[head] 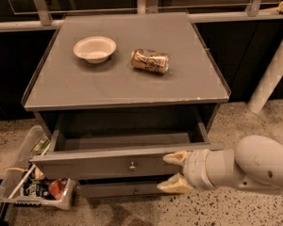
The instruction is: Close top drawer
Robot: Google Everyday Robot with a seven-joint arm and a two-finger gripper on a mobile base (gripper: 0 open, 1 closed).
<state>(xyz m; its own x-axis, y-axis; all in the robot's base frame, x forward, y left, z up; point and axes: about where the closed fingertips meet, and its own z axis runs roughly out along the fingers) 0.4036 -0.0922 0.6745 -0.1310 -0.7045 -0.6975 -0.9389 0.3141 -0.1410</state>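
The top drawer (108, 161) is a wide grey drawer under the cabinet top, pulled out only a short way, with a strip of its grey inside showing. Its flat front carries a small round metal knob (132, 165). My gripper (172, 172) comes in from the lower right on a white arm. Its two tan fingers are spread apart, one at the upper edge of the drawer front's right end and one below it. It holds nothing.
On the cabinet top (127, 79) stand a white bowl (95, 48) and a gold can (150, 60) lying on its side. A lower drawer front (118, 190) sits beneath. A clear bin of packets (33, 182) is on the floor at the left. A white post (273, 65) leans at the right.
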